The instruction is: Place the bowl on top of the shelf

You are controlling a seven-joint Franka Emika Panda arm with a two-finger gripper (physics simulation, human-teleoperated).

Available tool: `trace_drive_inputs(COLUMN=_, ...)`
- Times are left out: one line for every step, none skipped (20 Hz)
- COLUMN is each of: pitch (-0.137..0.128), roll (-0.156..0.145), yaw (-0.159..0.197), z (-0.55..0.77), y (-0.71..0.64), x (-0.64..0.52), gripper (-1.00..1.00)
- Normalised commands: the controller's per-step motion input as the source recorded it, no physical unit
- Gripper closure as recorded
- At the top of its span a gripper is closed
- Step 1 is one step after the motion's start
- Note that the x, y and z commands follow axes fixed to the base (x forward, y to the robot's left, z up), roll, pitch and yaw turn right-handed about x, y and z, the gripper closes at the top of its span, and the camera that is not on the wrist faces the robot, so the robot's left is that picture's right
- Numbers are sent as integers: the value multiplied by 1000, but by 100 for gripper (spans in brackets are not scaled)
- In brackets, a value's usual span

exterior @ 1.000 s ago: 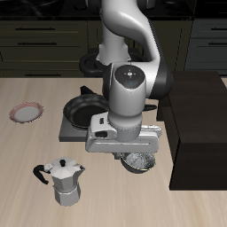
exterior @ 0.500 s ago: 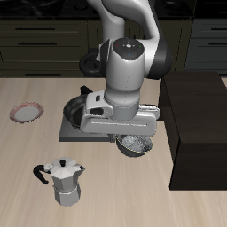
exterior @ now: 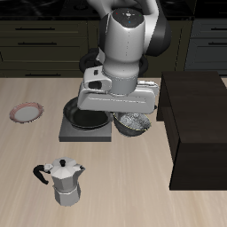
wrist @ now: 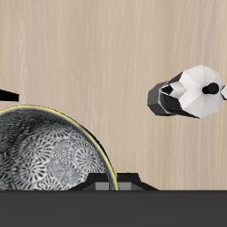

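Note:
The small silvery-grey bowl (exterior: 133, 125) hangs in the air above the table, tilted, just beside the shelf's front corner. My gripper (exterior: 132, 114) is shut on the bowl's rim from above, and the hand hides the fingers in the exterior view. The shelf (exterior: 197, 120) is a large, nearly black box with a flat top, and the bowl hangs at about the height of that top, off its side. The wrist view looks into the bowl (wrist: 44, 160), with its mottled white pattern and thin yellowish rim, high over the wooden tabletop.
A black frying pan (exterior: 82, 114) lies on a dark square board (exterior: 69, 134) to the left of the bowl in the exterior view. A moka pot (exterior: 60, 182) (wrist: 190, 92) stands nearer the table's front edge. A white plate with a reddish rim (exterior: 27, 113) lies far from the shelf.
My gripper has risen with the bowl in it, lifting it well off the table and carrying it a little farther back, to about the height of the shelf's top.

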Motion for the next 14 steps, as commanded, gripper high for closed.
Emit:
trace_drive_inputs(pitch=-3, roll=-56, yaw=-60, z=304, y=-136, x=-208, gripper=100)
trace_drive_inputs(pitch=-18, roll=14, yaw=44, z=211, y=23, x=-196, gripper=100)
trace_drive_inputs(pitch=-33, roll=24, yaw=32, z=293, y=-33, x=-181, gripper=100)
trace_drive_inputs(pitch=-50, roll=-46, yaw=-24, z=628, y=-147, x=-434, gripper=100)
trace_drive_inputs(pitch=-81, roll=43, yaw=21, z=378, y=13, x=-306, gripper=100)
trace_drive_inputs(pitch=-82, roll=-33, yaw=36, z=348, y=-107, x=-225, gripper=100)
trace_drive_inputs(pitch=-61, roll=-75, yaw=46, z=303, y=-80, x=-208, gripper=100)
trace_drive_inputs(pitch=7, roll=-11, yaw=0, z=273, y=-93, x=-144, gripper=100)
trace_drive_inputs(pitch=28, roll=-90, yaw=-50, z=269, y=-133, x=-210, gripper=100)
trace_drive_inputs(pitch=-49, roll=33, yaw=-25, z=338, y=0, x=-282, gripper=100)
trace_drive_inputs(pitch=-95, roll=15, yaw=55, z=334, y=-10, x=-280, gripper=100)
trace_drive_inputs(pitch=-42, roll=6, yaw=-18, z=487, y=-51, x=-458, gripper=100)
trace_drive_inputs(pitch=-36, roll=14, yaw=6, z=266, y=-10, x=-244, gripper=100)
trace_drive_inputs(pitch=-47, roll=19, yaw=22, z=215, y=-2, x=-208, gripper=100)
